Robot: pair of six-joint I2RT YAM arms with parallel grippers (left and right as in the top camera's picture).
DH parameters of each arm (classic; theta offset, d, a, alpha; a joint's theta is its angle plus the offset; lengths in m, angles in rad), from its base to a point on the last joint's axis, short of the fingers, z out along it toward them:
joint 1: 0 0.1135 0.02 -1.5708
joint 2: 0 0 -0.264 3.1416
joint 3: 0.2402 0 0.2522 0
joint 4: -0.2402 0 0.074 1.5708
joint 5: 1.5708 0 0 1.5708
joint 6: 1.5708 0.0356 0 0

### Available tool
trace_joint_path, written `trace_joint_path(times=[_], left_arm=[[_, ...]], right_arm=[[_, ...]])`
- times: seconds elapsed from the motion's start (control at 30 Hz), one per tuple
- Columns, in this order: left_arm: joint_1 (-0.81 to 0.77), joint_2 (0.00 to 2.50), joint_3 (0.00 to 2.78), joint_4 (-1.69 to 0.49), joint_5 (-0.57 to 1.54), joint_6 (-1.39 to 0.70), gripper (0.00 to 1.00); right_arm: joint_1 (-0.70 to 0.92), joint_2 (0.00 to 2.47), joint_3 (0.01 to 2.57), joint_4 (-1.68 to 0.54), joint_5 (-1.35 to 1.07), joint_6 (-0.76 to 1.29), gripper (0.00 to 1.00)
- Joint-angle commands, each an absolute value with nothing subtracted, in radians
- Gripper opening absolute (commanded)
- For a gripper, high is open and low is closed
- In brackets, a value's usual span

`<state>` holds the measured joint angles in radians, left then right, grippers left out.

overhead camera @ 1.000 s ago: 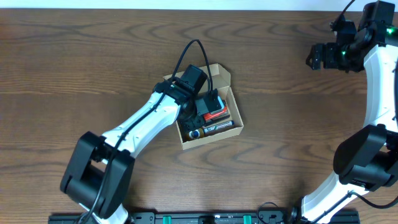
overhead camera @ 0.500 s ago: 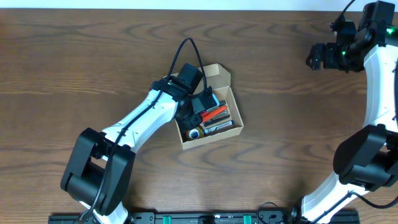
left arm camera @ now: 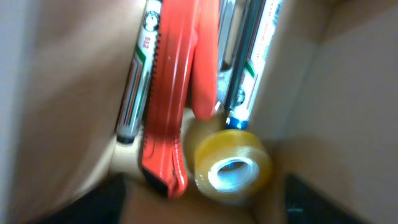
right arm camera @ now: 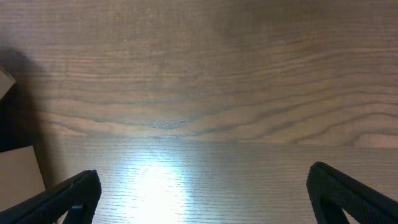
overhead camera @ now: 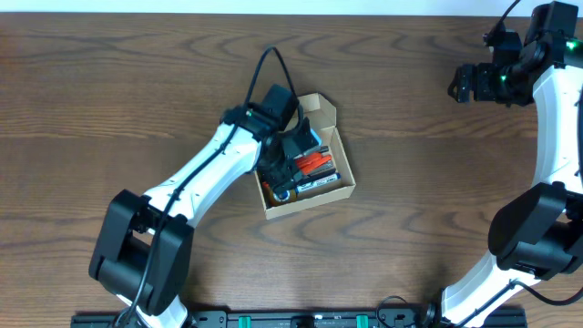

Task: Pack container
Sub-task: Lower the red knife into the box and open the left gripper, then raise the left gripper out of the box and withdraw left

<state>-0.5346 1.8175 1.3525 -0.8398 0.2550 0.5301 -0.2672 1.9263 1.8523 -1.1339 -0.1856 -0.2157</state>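
Note:
The container (overhead camera: 311,206), a small tan cardboard box with its flap lid (overhead camera: 322,108) folded back, sits mid-table. Inside lie a red utility knife (overhead camera: 315,162), markers (overhead camera: 320,182) and a yellowish tape roll (overhead camera: 284,190). My left gripper (overhead camera: 293,148) hovers over the box's left half, open and holding nothing. Its wrist view looks straight down at the knife (left arm camera: 171,93), the tape roll (left arm camera: 233,165), the markers (left arm camera: 249,68) and a box wall (left arm camera: 348,93); its dark fingertips (left arm camera: 93,205) stand wide apart. My right gripper (overhead camera: 465,84) is open at the far right over bare table (right arm camera: 205,196).
Dark wood table (overhead camera: 109,91) surrounds the box on all sides. The left arm's cable (overhead camera: 270,68) loops above the box's back edge. A pale cardboard corner (right arm camera: 22,171) shows at the left edge of the right wrist view.
My left gripper has gone from shut to open, letting go of the red knife, which now lies in the box. The gripper drew back slightly toward the box's rear. The right arm stayed still.

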Motion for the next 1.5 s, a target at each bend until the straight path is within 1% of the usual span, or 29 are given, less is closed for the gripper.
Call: trace_joint_path(times=[0.0, 0.2, 0.3, 0.33, 0.37, 0.4, 0.43, 0.47, 0.5, 0.53, 0.6, 0.63, 0.67, 0.77, 0.83, 0.87, 1.07, 1.3, 1.37, 1.47], left_arm=[[-0.53, 1.768, 1.465, -0.921, 0.256, 0.502, 0.95], [-0.523, 1.752, 1.629, -1.089, 0.255, 0.338, 0.95], [-0.497, 1.752, 1.669, -1.142, 0.251, 0.313, 0.95], [-0.483, 1.752, 1.672, -1.152, 0.242, 0.308, 0.95], [-0.463, 1.752, 1.671, -1.156, 0.219, 0.276, 0.95], [-0.446, 1.752, 1.671, -1.156, 0.199, 0.24, 0.95], [-0.418, 1.752, 1.671, -1.156, 0.181, 0.192, 0.97], [-0.389, 1.752, 1.671, -1.155, 0.176, 0.161, 0.95], [-0.358, 1.752, 1.671, -1.152, 0.176, 0.136, 0.91], [-0.323, 1.752, 1.671, -1.151, 0.178, 0.113, 0.83], [-0.245, 1.752, 1.667, -1.144, 0.189, 0.069, 0.72], [-0.208, 1.752, 1.662, -1.137, 0.212, 0.07, 0.61], [-0.171, 1.752, 1.655, -1.128, 0.242, 0.07, 0.46], [-0.07, 1.756, 1.621, -1.095, 0.36, 0.069, 0.29], [-0.006, 1.759, 1.581, -1.065, 0.453, 0.062, 0.08], [0.019, 1.761, 1.562, -1.048, 0.497, 0.059, 0.06], [0.117, 1.763, 1.421, -0.902, 0.677, 0.042, 0.06], [0.124, 1.796, 1.314, -0.728, 0.796, -0.061, 0.06], [0.124, 1.822, 1.303, -0.705, 0.842, -0.078, 0.06], [0.124, 1.863, 1.298, -0.698, 0.847, -0.094, 0.06]], right_arm=[[-0.274, 1.921, 1.853, -1.139, -0.196, -0.225, 0.99], [-0.274, 1.921, 1.853, -1.139, -0.246, -0.225, 0.99], [-0.273, 1.921, 1.852, -1.141, -0.277, -0.224, 0.99], [-0.272, 1.922, 1.851, -1.141, -0.298, -0.224, 0.95], [-0.271, 1.923, 1.85, -1.142, -0.315, -0.22, 0.83], [-0.27, 1.926, 1.849, -1.141, -0.324, -0.209, 0.61], [-0.267, 1.932, 1.848, -1.141, -0.335, -0.186, 0.43], [-0.265, 1.937, 1.847, -1.142, -0.342, -0.166, 0.25], [-0.262, 1.947, 1.847, -1.142, -0.347, -0.145, 0.14], [-0.258, 1.958, 1.847, -1.143, -0.35, -0.123, 0.03], [-0.247, 1.986, 1.847, -1.146, -0.354, -0.103, 0.01], [-0.241, 2.002, 1.847, -1.149, -0.365, -0.102, 0.01], [-0.235, 2.017, 1.847, -1.153, -0.381, -0.102, 0.01], [-0.213, 2.067, 1.847, -1.161, -0.423, -0.102, 0.01], [-0.194, 2.098, 1.847, -1.165, -0.431, -0.102, 0.01], [-0.184, 2.11, 1.847, -1.168, -0.431, -0.102, 0.01], [-0.103, 2.16, 1.847, -1.174, -0.432, -0.101, 0.01], [-0.03, 2.194, 1.847, -1.153, -0.502, -0.046, 0.01], [-0.02, 2.212, 1.847, -1.142, -0.519, -0.03, 0.01], [-0.012, 2.235, 1.847, -1.131, -0.536, -0.026, 0.01]])
